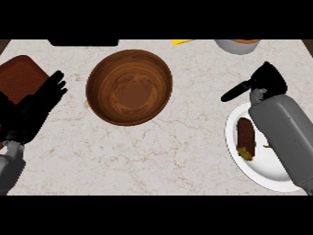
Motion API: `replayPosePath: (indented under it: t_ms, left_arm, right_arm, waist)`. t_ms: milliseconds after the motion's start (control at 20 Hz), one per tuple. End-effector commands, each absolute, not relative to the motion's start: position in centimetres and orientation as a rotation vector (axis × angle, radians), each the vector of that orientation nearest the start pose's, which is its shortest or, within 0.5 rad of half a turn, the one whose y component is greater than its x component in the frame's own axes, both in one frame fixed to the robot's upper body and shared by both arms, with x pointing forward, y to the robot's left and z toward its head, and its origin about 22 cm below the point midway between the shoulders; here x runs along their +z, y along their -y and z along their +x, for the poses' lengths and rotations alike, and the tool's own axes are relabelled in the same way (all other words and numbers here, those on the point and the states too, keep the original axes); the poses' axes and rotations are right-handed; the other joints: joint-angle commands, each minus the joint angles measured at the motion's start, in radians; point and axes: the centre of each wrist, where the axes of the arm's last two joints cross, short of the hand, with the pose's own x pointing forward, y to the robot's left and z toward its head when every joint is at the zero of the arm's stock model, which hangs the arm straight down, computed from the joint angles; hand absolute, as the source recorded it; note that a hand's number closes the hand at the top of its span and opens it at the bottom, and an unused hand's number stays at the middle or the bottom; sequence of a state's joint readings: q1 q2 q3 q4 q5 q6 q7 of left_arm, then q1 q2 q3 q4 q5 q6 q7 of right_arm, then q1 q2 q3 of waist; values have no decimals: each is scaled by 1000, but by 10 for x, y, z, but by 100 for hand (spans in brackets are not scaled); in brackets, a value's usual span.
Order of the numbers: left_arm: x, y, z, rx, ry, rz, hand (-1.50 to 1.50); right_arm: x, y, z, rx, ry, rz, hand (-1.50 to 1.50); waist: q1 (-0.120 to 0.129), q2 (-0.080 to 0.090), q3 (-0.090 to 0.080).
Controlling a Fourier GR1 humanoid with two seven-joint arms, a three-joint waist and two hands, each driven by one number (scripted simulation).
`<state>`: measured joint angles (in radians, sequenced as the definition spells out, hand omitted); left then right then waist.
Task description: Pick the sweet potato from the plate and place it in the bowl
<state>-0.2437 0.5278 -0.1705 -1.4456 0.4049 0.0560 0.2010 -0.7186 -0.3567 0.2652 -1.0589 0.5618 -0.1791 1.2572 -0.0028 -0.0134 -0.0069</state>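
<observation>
A white plate [254,170] lies at the lower right of the frame, and the sweet potato [246,137] rests on it — a dark brown, elongated piece lying near the plate's left part, untouched by any hand. The right forearm [291,137] comes in from the lower right and crosses over the plate, hiding much of its right side. The right hand [264,81] sits past the plate's upper edge, at the right centre of the frame; its thumb sticks out toward the left and it holds nothing, but whether its fingers are straight or curled I cannot tell.

The wooden bowl [130,87] stands in the upper centre of the frame, well apart from the plate, with nothing in it.

The left hand [26,108] shows at the left edge, fingers spread wide and pointing up — resting, holding nothing. Partly under it lies a reddish-brown board [9,75] at the upper left.

Along the top edge: a dark flat thing [84,42] left of centre, a yellow scrap [181,41], and a pale cup [238,46] cut off by the edge. All rest on a marbled counter [152,156].
</observation>
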Motion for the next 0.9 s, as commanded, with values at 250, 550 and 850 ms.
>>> replayPosePath:
  t_ms: [250,550,850]
  left_arm:
    - [69,-300,293,-191,1411,55,0]
    - [70,-304,294,-197,1425,58,0]
    - [57,-301,292,-194,1427,56,0]
  right_arm:
    - [111,193,409,246,326,-1040,-150]
    - [96,197,406,234,281,-1056,-150]
    - [91,190,409,220,257,-1018,-150]
  waist:
    - [-13,-1,3]
    - [-20,1,4]
    - [-19,5,4]
